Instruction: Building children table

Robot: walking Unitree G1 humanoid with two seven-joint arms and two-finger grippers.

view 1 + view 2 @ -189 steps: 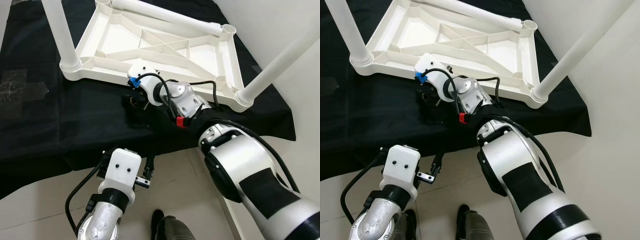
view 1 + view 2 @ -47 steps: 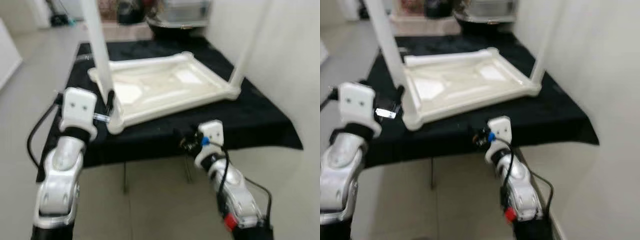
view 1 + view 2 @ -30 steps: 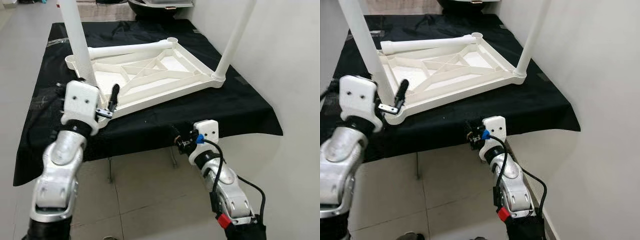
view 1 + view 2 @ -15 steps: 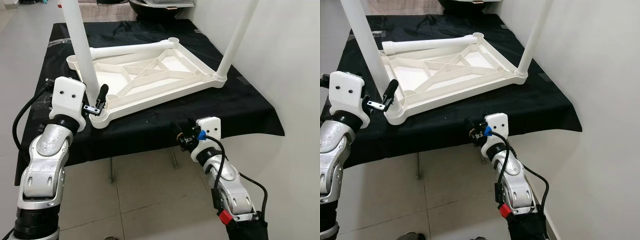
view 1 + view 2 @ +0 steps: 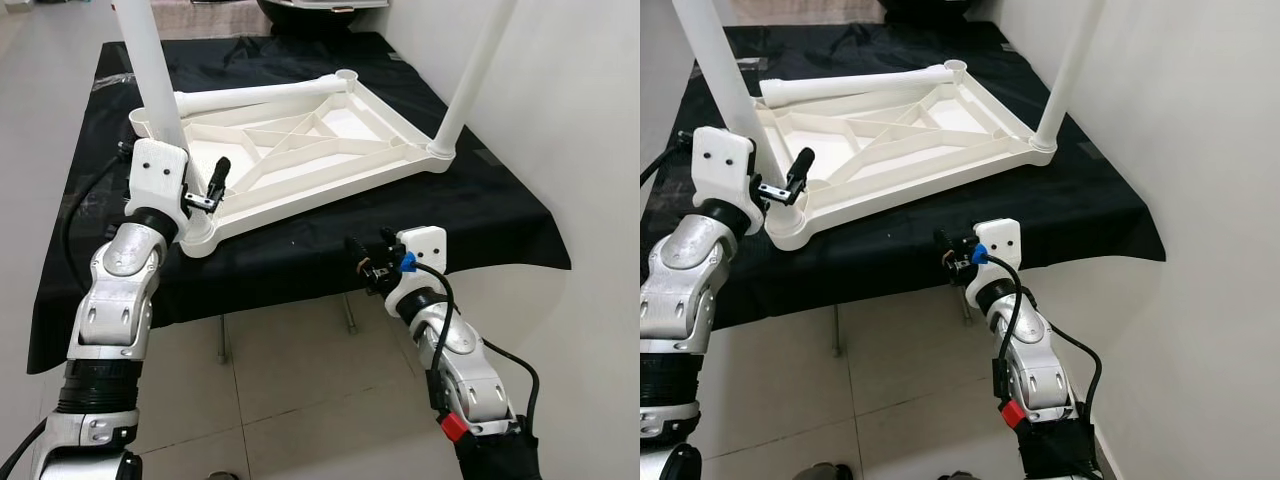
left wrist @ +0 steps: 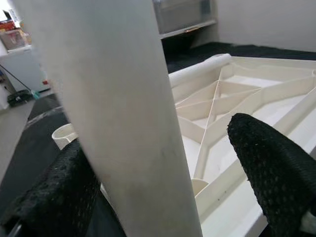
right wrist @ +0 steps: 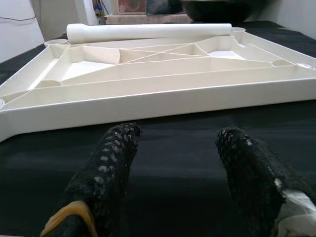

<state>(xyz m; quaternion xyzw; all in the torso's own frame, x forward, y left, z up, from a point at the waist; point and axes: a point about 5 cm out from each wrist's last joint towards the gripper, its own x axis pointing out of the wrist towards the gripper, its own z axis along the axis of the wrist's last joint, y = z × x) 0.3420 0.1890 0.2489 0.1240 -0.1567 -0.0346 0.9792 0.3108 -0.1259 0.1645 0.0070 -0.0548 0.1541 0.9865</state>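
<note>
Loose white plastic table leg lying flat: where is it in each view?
Left eye: loose white leg lies along the far edge of the upturned white ribbed tabletop.
Right eye: same far edge.
Left wrist: beyond the ribs.
Right wrist: along the far rim.
Shared landmark: the tabletop's crossed ribs.

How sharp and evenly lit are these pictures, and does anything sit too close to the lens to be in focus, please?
Left and right eye views: sharp, evenly lit, with soft shadows under the table frame on the black cloth. Left wrist view: the upright leg looms large and soft, and the left tool fingers straddling it are blurred. Right wrist view: the right tool fingers look soft, while the frame is crisp.
</note>
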